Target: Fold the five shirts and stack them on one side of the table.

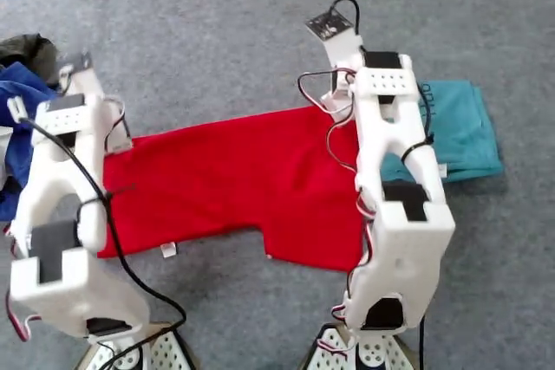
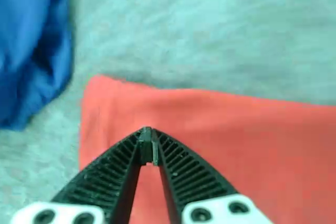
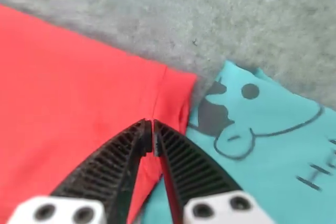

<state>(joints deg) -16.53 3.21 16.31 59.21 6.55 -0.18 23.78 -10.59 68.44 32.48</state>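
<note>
A red shirt (image 1: pixel 234 179) lies spread flat across the middle of the grey table (image 1: pixel 217 49). Its short end (image 2: pixel 220 129) sits under my left gripper (image 2: pixel 147 146), which is shut just inside that end's corner. My right gripper (image 3: pixel 149 132) is shut too, over the hem at the opposite corner of the red shirt (image 3: pixel 68 87). No cloth is visibly lifted by either one. Right beside that corner rests a folded teal shirt (image 1: pixel 460 132) with a dark print (image 3: pixel 247 129). In the high view the left arm (image 1: pixel 65 127) and right arm (image 1: pixel 386 127) cover both corners.
A crumpled blue shirt (image 1: pixel 17 93) lies at the table's left edge, close to the red shirt's corner (image 2: pixel 31 40). A dark green garment (image 1: pixel 30 48) is bunched behind it. Bare grey table stretches along the back and front.
</note>
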